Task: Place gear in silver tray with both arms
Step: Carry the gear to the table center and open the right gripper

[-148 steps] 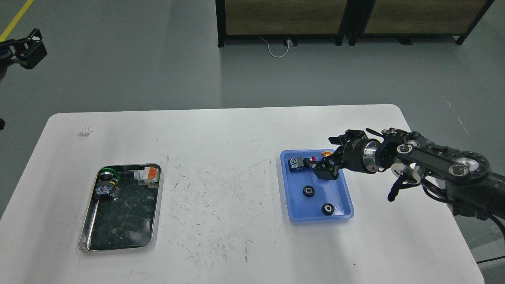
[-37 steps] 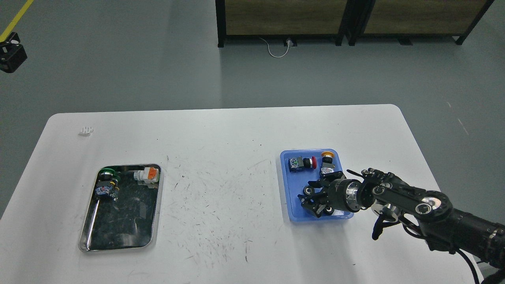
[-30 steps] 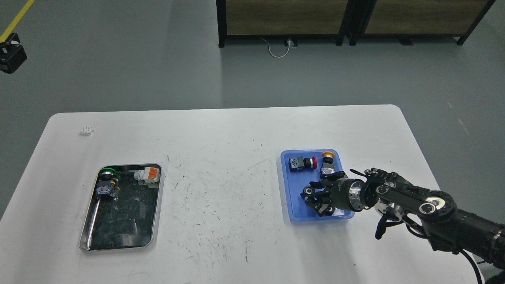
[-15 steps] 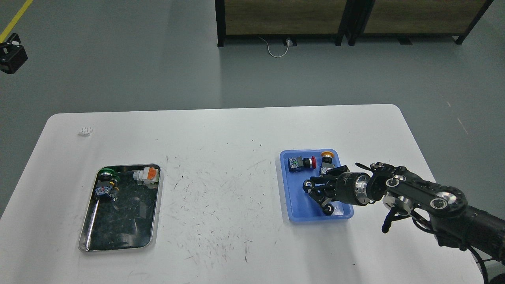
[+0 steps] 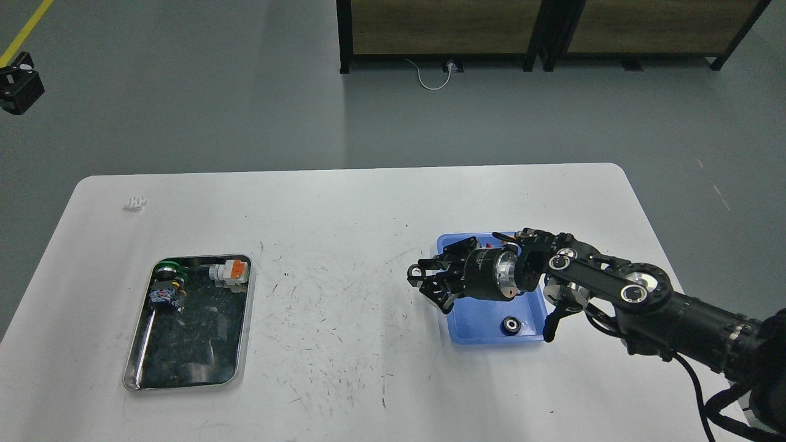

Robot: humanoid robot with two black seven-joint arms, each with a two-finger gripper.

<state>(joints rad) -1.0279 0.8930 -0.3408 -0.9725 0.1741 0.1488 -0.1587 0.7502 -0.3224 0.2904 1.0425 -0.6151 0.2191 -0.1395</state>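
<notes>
shiny metal silver tray (image 5: 132,368), glossy blue plastic tray (image 5: 480,335), scuffed matt white table (image 5: 344,209).

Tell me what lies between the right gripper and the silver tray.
Head view: only bare, scuffed white table between right gripper and silver tray.

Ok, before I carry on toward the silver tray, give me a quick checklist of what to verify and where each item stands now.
1. Gear in right gripper: cannot tell; a small round part shows at the fingertips, grip unclear.
2. Gripper past the blue tray rim: ok, its tip is over the table.
3. Path to the silver tray: ok, nothing in the way.
4. Room in the silver tray: ok, near half bare.
5. Left gripper ready for handover: not ok, far off over the floor.
6. One gear left in the blue tray: ok.
</notes>
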